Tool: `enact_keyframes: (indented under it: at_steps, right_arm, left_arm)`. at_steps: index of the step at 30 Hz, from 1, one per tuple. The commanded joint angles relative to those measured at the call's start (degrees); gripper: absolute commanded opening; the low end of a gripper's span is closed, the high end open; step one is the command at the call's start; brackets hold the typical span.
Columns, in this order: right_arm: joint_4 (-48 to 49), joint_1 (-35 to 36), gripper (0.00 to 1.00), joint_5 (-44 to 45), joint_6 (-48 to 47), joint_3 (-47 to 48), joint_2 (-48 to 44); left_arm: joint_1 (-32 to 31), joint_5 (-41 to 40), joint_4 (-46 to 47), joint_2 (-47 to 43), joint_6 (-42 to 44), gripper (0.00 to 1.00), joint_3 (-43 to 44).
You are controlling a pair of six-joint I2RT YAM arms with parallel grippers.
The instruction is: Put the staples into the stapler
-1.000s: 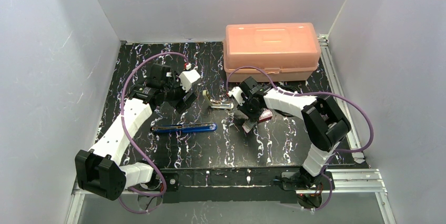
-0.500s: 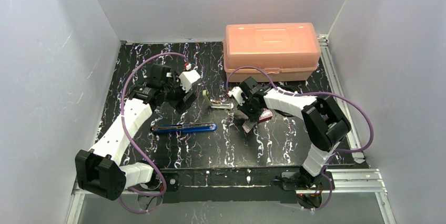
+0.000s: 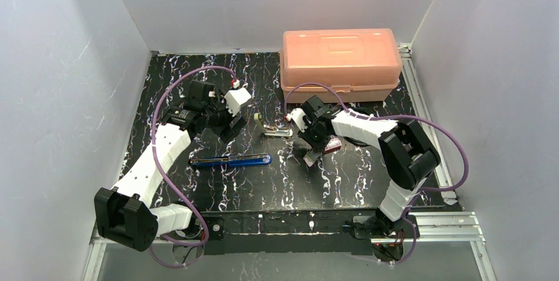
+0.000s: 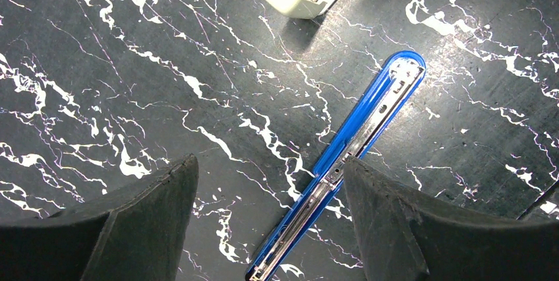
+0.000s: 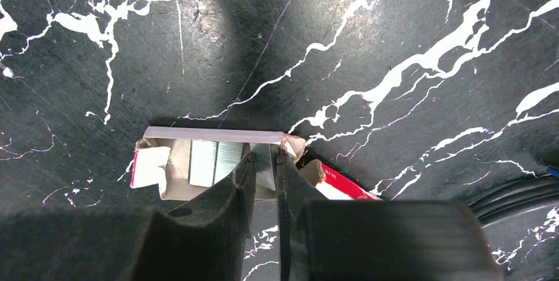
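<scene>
Right gripper [image 5: 266, 157] is at the staples [image 5: 214, 162]: jaws narrow, and it looks pinched on a silvery strip at the right end of the pale tray [image 5: 173, 174], which is slid out of the red box [image 5: 339, 185].

Stapler [image 3: 231, 160] lies flat on the tabletop [image 3: 264, 192], well apart from the tray, on the right gripper's left. Blue body, metal channel facing up. In the top view its long axis runs left-right, nearly level.

Left gripper [image 4: 269, 165] is the nearer one to the stapler, hovering just behind it. Jaws wide, nothing held.

The strip would have to go leftward and line up with that channel.

No readable writing. The red box has white print, too small to read.
</scene>
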Motion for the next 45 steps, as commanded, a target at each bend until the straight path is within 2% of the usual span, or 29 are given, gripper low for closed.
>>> enact_keyframes:
  at_steps: [1,12,20,23,28,34,45]
  right_arm:
    - [-1.42,0.20,0.25,-2.96,0.38,-0.96,0.59]
    - [-1.40,0.18,0.26,-3.51,0.22,-2.06,1.00]
    - [-1.17,0.14,0.15,-3.03,0.16,-2.41,0.59]
    - [-1.33,0.14,0.14,-3.00,0.48,-2.65,0.31]
    - [-1.53,0.26,0.27,-3.14,0.62,-3.33,-0.19]
    - [-1.28,0.22,0.29,-3.89,0.49,-4.41,-0.22]
    - [-1.66,0.23,0.14,-3.62,0.36,-2.89,-0.36]
  left_arm:
    - [0.19,0.41,-0.51,-0.73,0.47,0.79,0.33]
    - [0.20,0.23,-0.49,-0.65,0.60,0.79,0.37]
    - [0.22,0.26,-0.02,-0.65,0.61,0.79,-0.33]
    - [0.19,0.13,0.05,-0.65,0.62,0.79,-0.31]
    - [0.22,0.14,0.04,-0.64,0.71,0.79,-0.36]
    - [0.17,0.17,-0.10,-0.80,0.60,0.79,-0.35]
    - [0.21,0.11,-0.06,-0.81,0.77,0.79,-0.46]
